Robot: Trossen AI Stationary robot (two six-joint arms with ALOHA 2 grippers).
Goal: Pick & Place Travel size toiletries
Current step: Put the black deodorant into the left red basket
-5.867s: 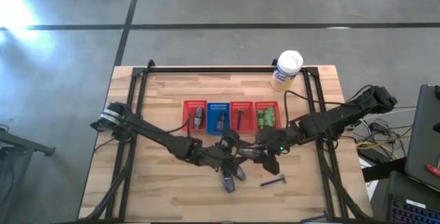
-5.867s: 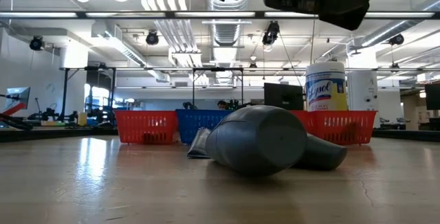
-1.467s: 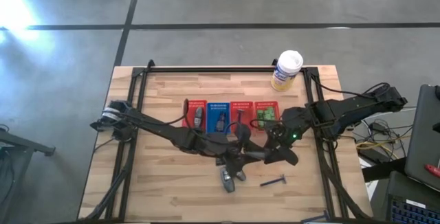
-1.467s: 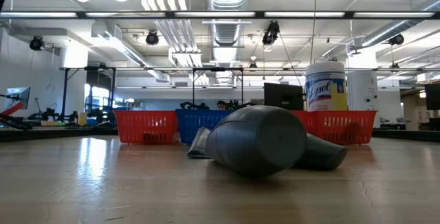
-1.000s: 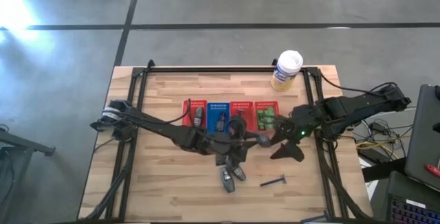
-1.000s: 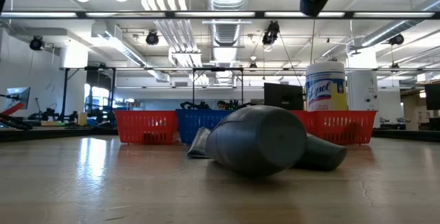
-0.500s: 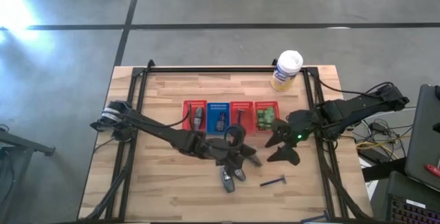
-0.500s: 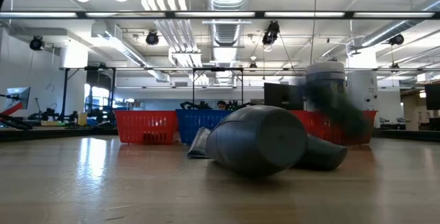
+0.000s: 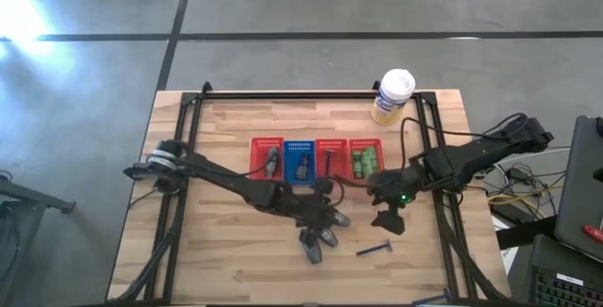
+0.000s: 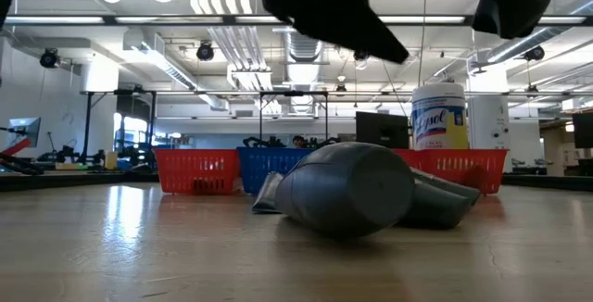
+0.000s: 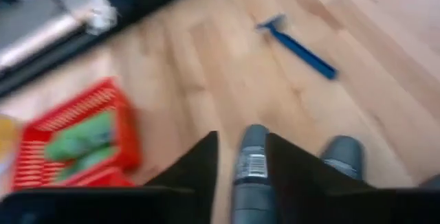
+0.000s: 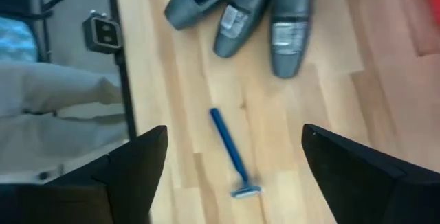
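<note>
Three grey tubes lie side by side on the wooden table, near its middle. My left gripper hangs open just above them. Its fingers stand on either side of the labelled tube without touching it. A blue razor lies flat on the table to the right of the tubes. My right gripper hovers wide open above the razor with nothing between its fingers. More toiletries sit in the baskets.
Four small mesh baskets stand in a row behind the tubes: red, blue, red, and red with green packets. A white-capped canister stands at the far right. The black frame rail rims the table.
My left gripper has moved down. A grey tube that was up between the two grippers has fallen to the table and now lies beside the other two. My right gripper has shifted a little to the right.
</note>
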